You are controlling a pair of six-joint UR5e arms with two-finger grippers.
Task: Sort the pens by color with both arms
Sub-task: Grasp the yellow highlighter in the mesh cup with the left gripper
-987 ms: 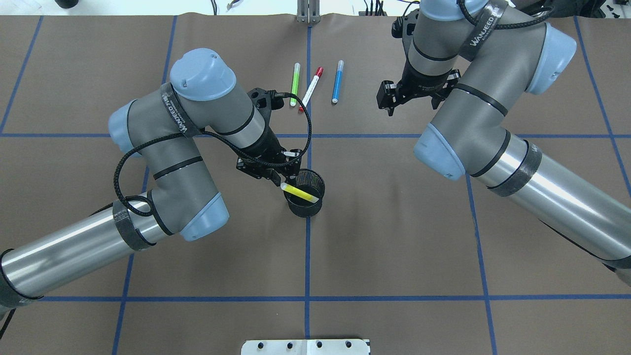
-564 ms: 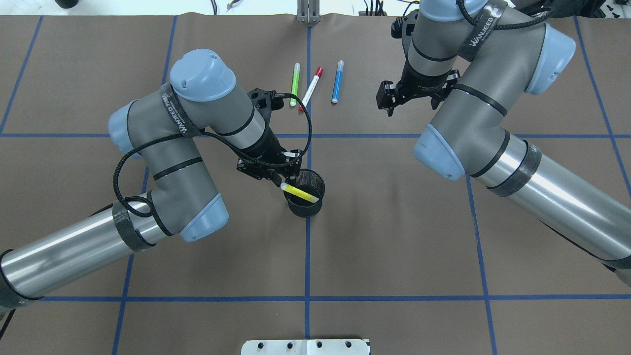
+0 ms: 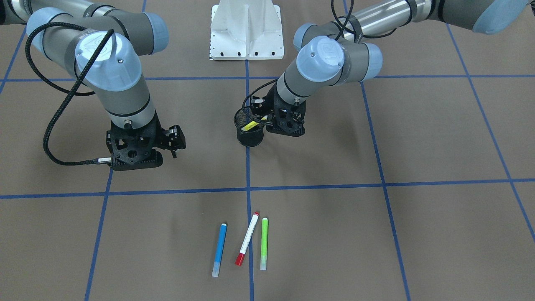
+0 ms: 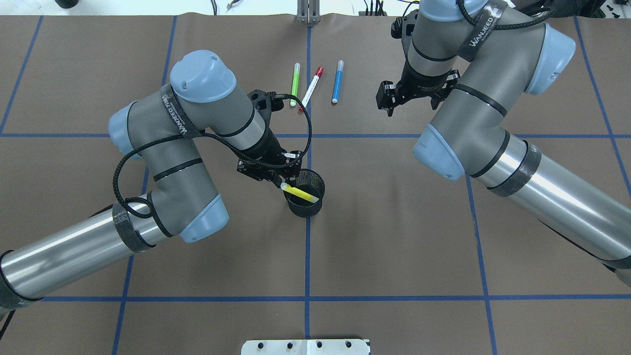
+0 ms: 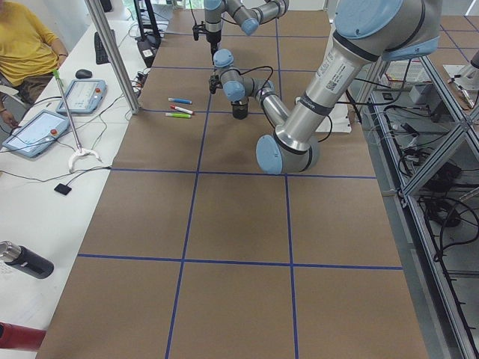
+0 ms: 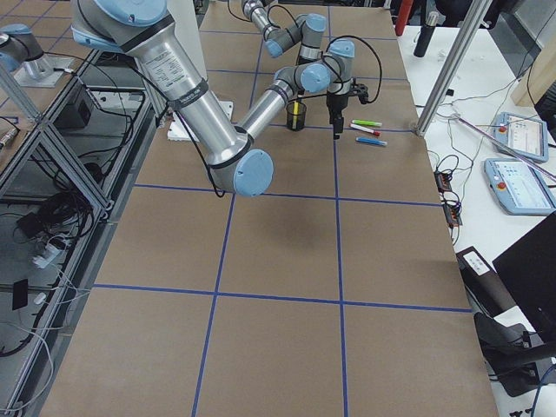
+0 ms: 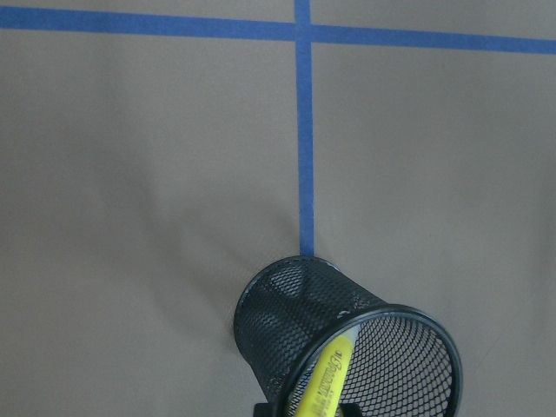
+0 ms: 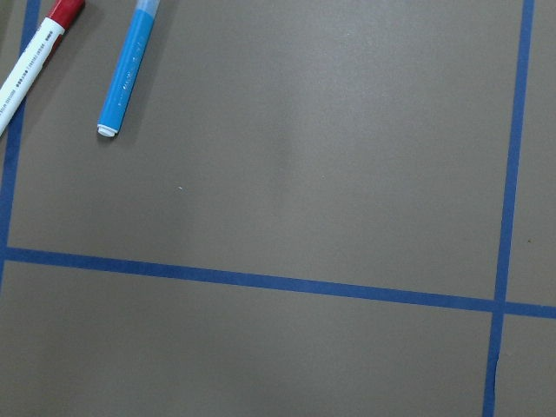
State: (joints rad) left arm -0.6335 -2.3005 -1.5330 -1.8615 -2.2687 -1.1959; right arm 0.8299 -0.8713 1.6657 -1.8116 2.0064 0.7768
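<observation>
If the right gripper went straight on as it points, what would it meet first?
Probably bare table paper: the right gripper points down, with the blue pen off to one side.

Pen (image 4: 299, 193) in cup (image 4: 305, 212), three pens (image 4: 310, 88) beyond — abreast

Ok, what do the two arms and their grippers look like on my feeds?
Both the left arm and right arm are grey jointed tubes with polished silver sections and light blue joint caps. Black straps lettered WANJEED in white wrap them. A black braided cable loops along the left arm. The left gripper and right gripper are black two-finger units.
</observation>
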